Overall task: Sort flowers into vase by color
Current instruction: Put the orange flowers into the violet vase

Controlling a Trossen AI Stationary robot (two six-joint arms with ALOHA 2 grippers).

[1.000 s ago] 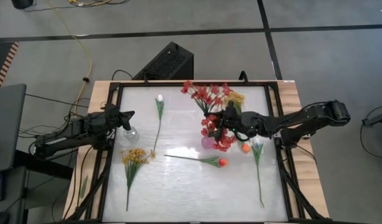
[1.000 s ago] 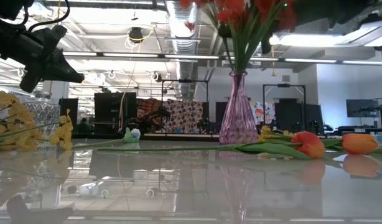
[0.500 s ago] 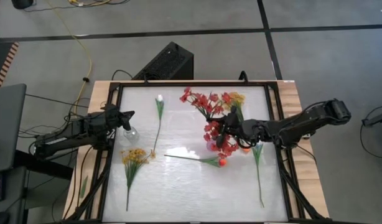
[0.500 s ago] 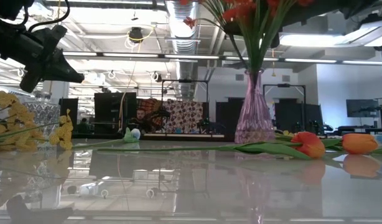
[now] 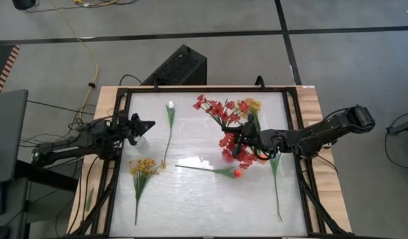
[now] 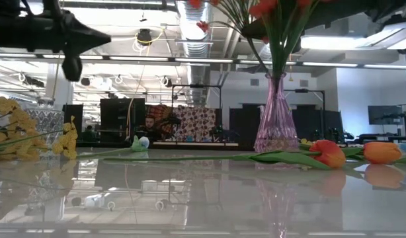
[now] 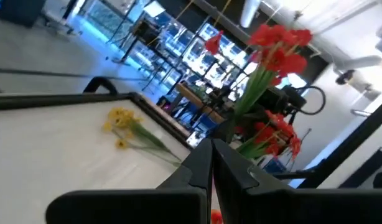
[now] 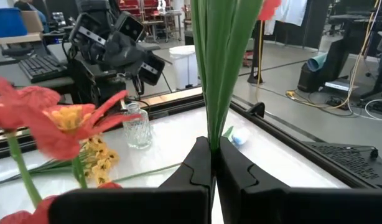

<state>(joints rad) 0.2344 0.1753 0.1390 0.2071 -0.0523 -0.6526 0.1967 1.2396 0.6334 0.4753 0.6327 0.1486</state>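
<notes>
A pink glass vase (image 6: 276, 122) stands on the table with red blossom sprays (image 5: 220, 109) in it. My right gripper (image 5: 236, 137) is shut on their green stems above the vase. My left gripper (image 5: 149, 124) is shut on nothing and hovers level above the clear glass vase (image 6: 44, 122) at the table's left. Lying flat on the table are a white tulip (image 5: 169, 105), a yellow spray (image 5: 143, 166), an orange tulip (image 5: 237, 172), another yellow spray (image 5: 252, 104) and a pale tulip (image 5: 276, 157). My right gripper pinches the bundle of green stems (image 8: 211, 124) of the red sprays between its two fingers. It comes level from the table's right side, across the stems. The stems stand nearly upright with their lower ends in the pink vase's neck (image 6: 276, 79). The vase's foot rests on the table.
Black frame rails (image 5: 300, 166) edge the table on all sides. A second orange tulip (image 6: 383, 152) lies near the right side. The near middle of the white tabletop (image 5: 204, 202) holds only flower stems at its sides. The room behind shows racks and a person far off.
My right gripper has moved a little toward the near edge with the red sprays. The pink vase has slid along the table toward the right, still upright. My left gripper has risen and moved toward the table's right, tipping level, and has stayed shut.
</notes>
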